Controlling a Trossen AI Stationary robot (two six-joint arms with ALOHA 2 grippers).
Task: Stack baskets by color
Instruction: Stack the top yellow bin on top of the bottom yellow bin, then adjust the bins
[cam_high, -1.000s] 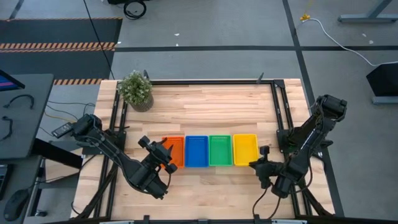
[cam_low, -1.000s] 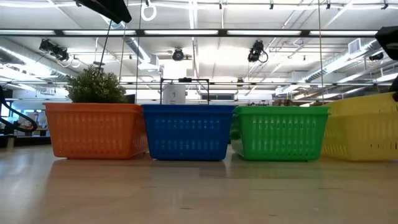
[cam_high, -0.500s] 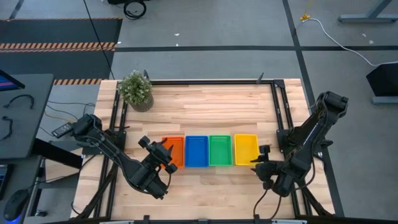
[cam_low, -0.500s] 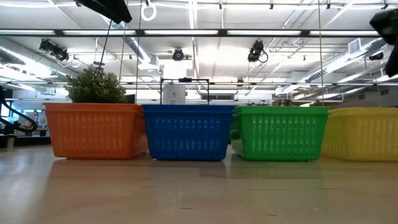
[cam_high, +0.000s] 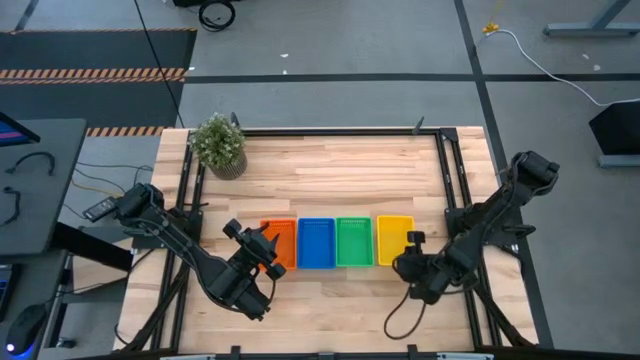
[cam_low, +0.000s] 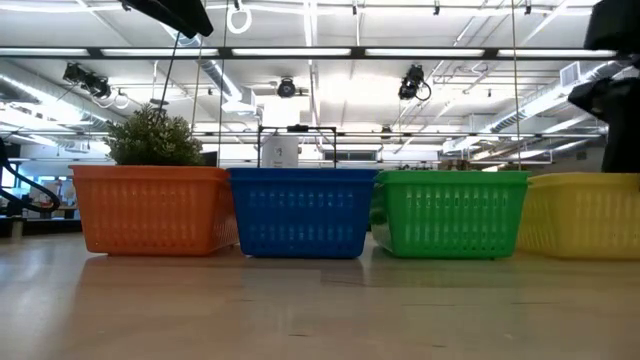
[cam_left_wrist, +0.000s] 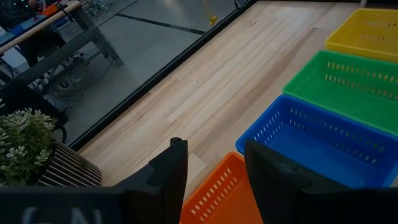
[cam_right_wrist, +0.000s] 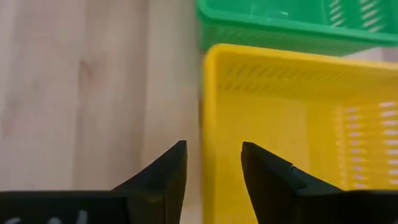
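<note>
Four baskets stand side by side in a row on the table: orange (cam_high: 284, 243), blue (cam_high: 316, 243), green (cam_high: 354, 242) and yellow (cam_high: 393, 240). My left gripper (cam_high: 268, 246) hangs open above the orange basket's (cam_left_wrist: 217, 193) rim and holds nothing. My right gripper (cam_high: 412, 240) is open at the yellow basket's near side. In the right wrist view its fingers (cam_right_wrist: 214, 163) stand above one side wall of the yellow basket (cam_right_wrist: 298, 124), one finger over the wood and one over the inside. I cannot tell whether they touch that wall.
A potted plant (cam_high: 218, 145) stands at the table's far left corner. A dark frame rail (cam_high: 330, 131) runs along the far edge and both sides. Bare wood lies between the baskets and the far rail, and in a strip along the near edge.
In the low view the yellow basket stood higher and tilted a second ago. Now it sits level in the row. My right gripper has turned, staying close to the yellow basket.
</note>
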